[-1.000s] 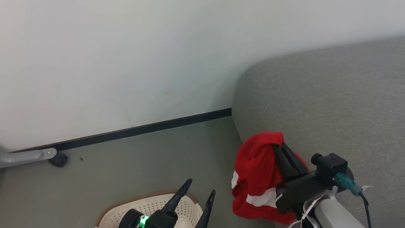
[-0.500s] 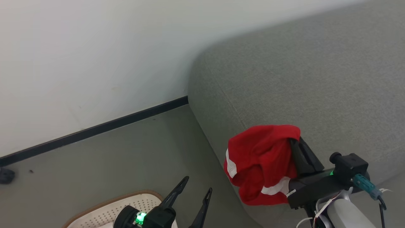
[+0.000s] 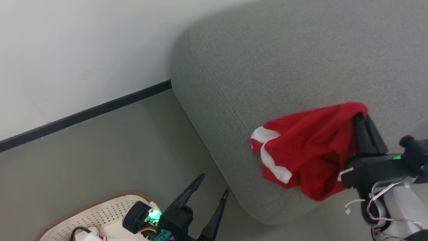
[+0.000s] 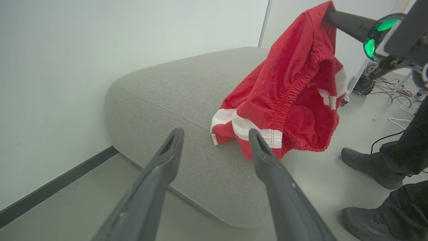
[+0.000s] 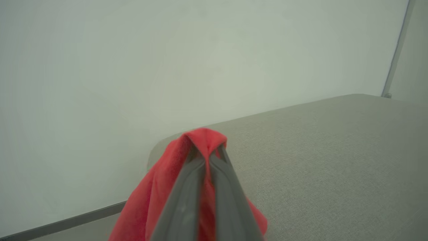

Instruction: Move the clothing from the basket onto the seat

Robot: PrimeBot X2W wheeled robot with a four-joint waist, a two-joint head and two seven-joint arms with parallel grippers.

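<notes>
The red clothing with white stripes hangs from my right gripper, which is shut on its upper edge. It dangles over the near edge of the grey seat, by the rounded corner. The left wrist view has the clothing hanging above the seat, lower hem close to the cushion. In the right wrist view, my right gripper pinches a fold of the clothing. My left gripper stands open and holds nothing, just right of the cream basket. Its fingers point toward the seat.
A white wall with a dark baseboard runs behind the seat, and grey floor lies between wall and basket. A person's dark shoes and trouser legs stand right of the seat. Cables trail on the floor there.
The head camera has swung, so the seat takes up more of the picture. My right gripper has carried the clothing from beside the seat's corner to over its near edge. The left gripper stays open.
</notes>
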